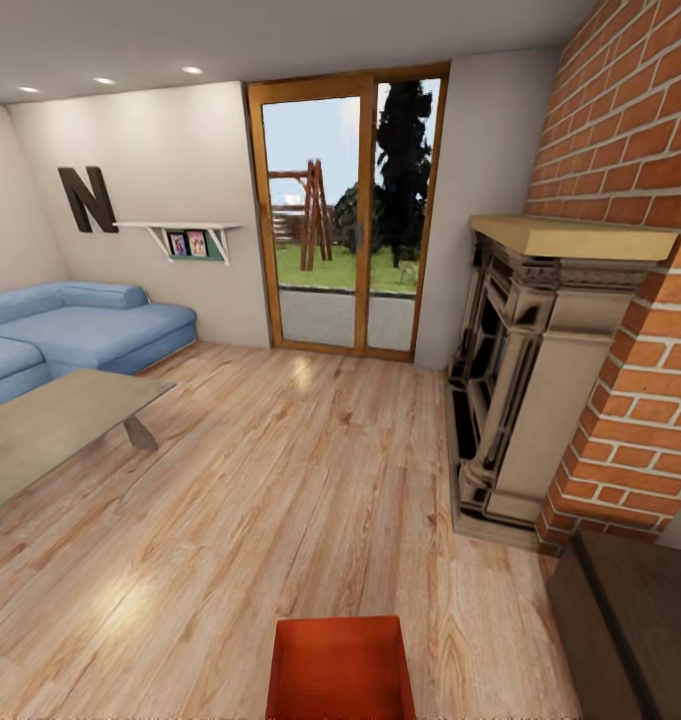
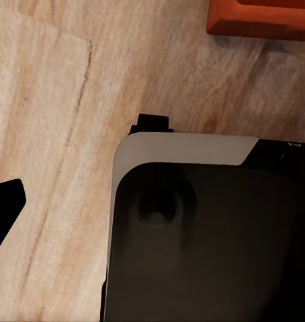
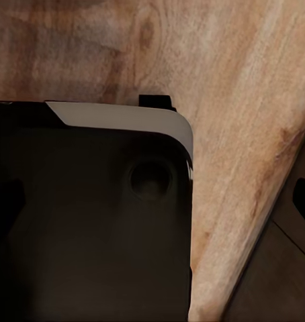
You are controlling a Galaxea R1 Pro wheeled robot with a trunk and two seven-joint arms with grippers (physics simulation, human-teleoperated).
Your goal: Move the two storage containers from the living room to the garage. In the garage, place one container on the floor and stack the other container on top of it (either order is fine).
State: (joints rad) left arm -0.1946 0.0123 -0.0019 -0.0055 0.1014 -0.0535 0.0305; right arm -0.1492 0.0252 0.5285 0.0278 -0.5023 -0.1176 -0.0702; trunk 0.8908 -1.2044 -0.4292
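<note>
A storage container (image 1: 340, 665), orange-red and open-topped, sits on the light wood plank floor (image 1: 280, 480) of the living room, low and centred in the head view, directly ahead of the robot's base. In the left wrist view a corner of the same orange-red bin (image 2: 263, 19) lies on the planks just beyond the dark, white-edged base (image 2: 206, 228), so it is near the left tool and well apart from the right one. A second container is not to be seen here.

Farther out stand a blue sofa (image 1: 70, 335) and a low wooden surface (image 1: 50, 425) to the left, a glazed garden door (image 1: 345, 210) ahead, and a brick-and-stone fireplace (image 1: 540, 370) with a dark low cabinet (image 1: 640, 630) to the right.

The risk from here, as a judgement: the bin lies so close under the base that driving forward could push or overrun it, and the fireplace and cabinet crowd the right side of any turn.

Both arms appear to hang low beside the base, their cameras looking straight down at the floor. Only dark slivers of finger show at the picture edges, so whether either tool is open or closed cannot be told; nothing is seen held.
</note>
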